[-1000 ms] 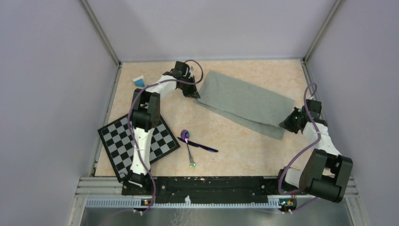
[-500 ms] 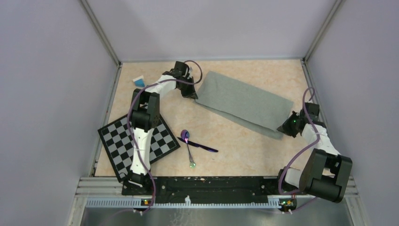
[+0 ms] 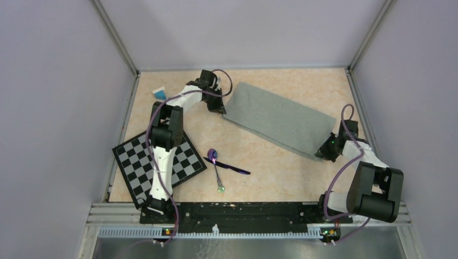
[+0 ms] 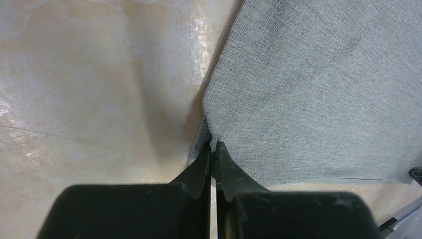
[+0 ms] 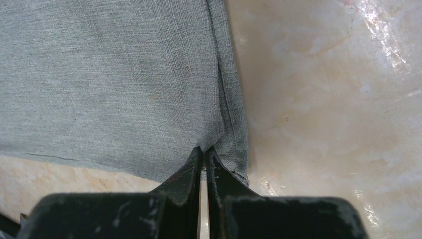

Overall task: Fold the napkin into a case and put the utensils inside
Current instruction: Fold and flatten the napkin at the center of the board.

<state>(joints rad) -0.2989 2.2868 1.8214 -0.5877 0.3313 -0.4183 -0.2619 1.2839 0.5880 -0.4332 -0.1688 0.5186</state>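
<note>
**Both tools pinched on the napkin's ends**

Your left tool point(image 4: 214, 149) is closed tight on the left end of the grey-green napkin point(image 3: 278, 120), with cloth caught between its tips. Your right tool point(image 5: 204, 152) is closed the same way on the right end, beside a doubled edge. The napkin lies as a long band slanting across the far half of the bench point(image 3: 281, 172), from far left down to the right.

The spoon point(image 3: 211, 155) and the dark stick point(image 3: 237, 170) lie crossed near the middle, well apart from the cloth. They sit just beside the checkered board point(image 3: 129, 167), which lies partly under your left arm. A small blue-and-white piece point(image 3: 159, 92) lies by the far-left wall.

Bare bench runs between napkin and utensils. Your right arm works close to the right wall.
</note>
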